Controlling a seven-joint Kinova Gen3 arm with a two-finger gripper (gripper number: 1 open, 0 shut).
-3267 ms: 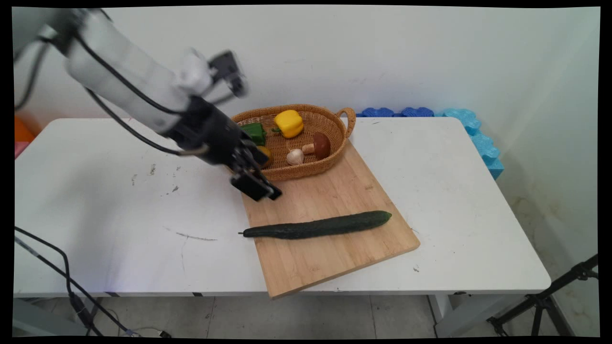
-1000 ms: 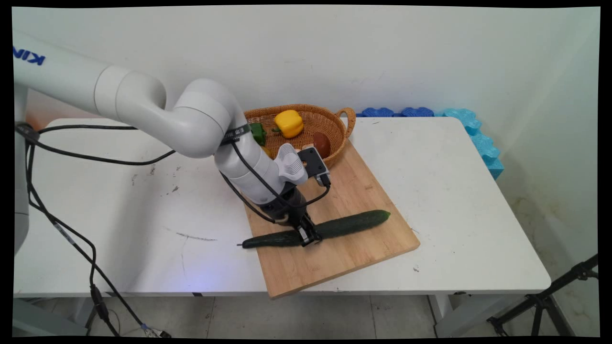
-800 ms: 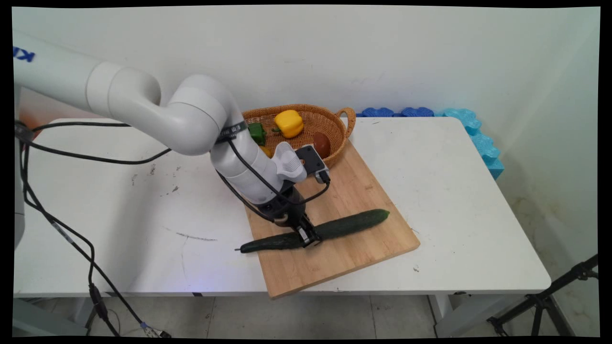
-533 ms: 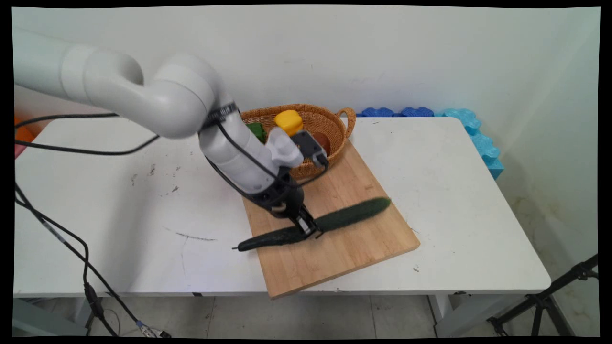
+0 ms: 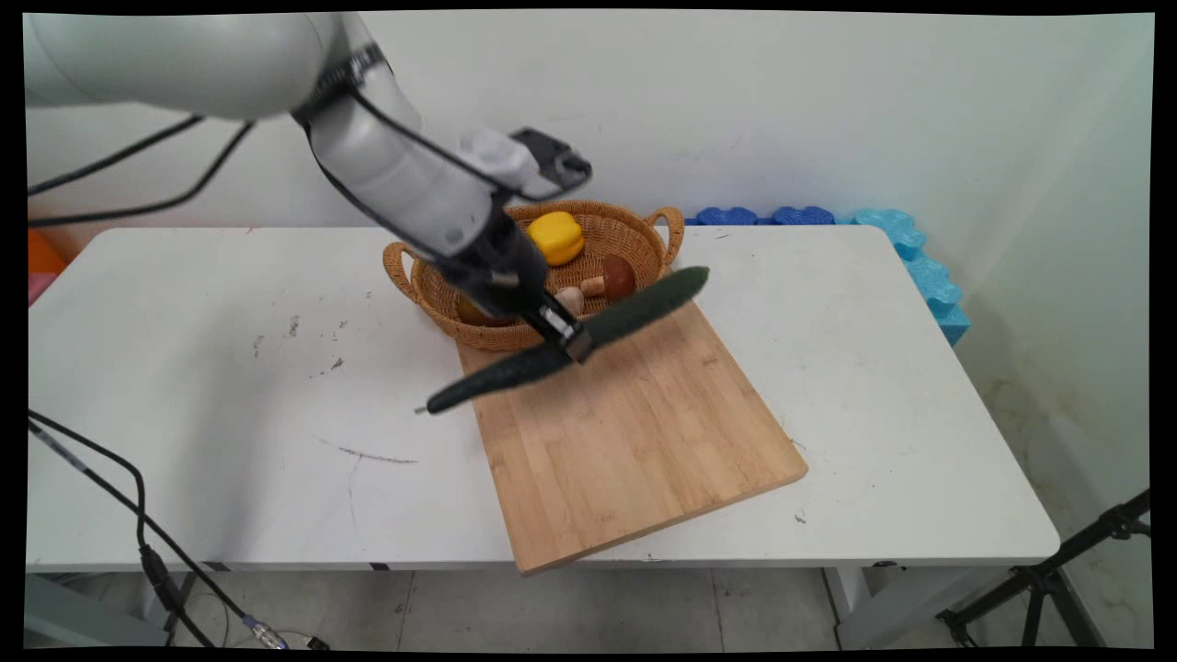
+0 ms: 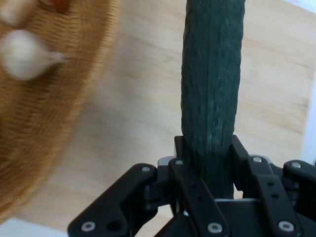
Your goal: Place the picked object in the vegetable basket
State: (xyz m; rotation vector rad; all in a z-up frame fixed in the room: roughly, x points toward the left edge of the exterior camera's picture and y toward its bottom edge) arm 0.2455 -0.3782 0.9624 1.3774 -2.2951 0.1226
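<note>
My gripper (image 5: 568, 336) is shut on a long dark green cucumber (image 5: 634, 308) near its middle and holds it in the air, tilted, over the far end of the wooden cutting board (image 5: 634, 441). In the hand view the cucumber (image 6: 212, 89) runs straight up from between the closed gripper (image 6: 207, 160), with the board (image 6: 133, 113) below it. Just behind stands a wicker basket (image 5: 425, 287) with a yellow pepper (image 5: 555, 235), a brown mushroom (image 5: 618, 276) and a garlic bulb (image 5: 570, 299). The garlic bulb (image 6: 24, 54) shows blurred in the basket (image 6: 44, 133) at the hand view's left.
The white table (image 5: 230, 395) carries scuff marks on its left half. Blue foam blocks (image 5: 883, 248) lie along the wall at the back right. A black cable (image 5: 119, 515) hangs at the front left, and a tripod leg (image 5: 1067, 570) stands by the floor at the lower right.
The gripper came down from beside the basket, closed on the cucumber lying on the board, and has lifted it up and back toward the basket, its right end tilting higher.
</note>
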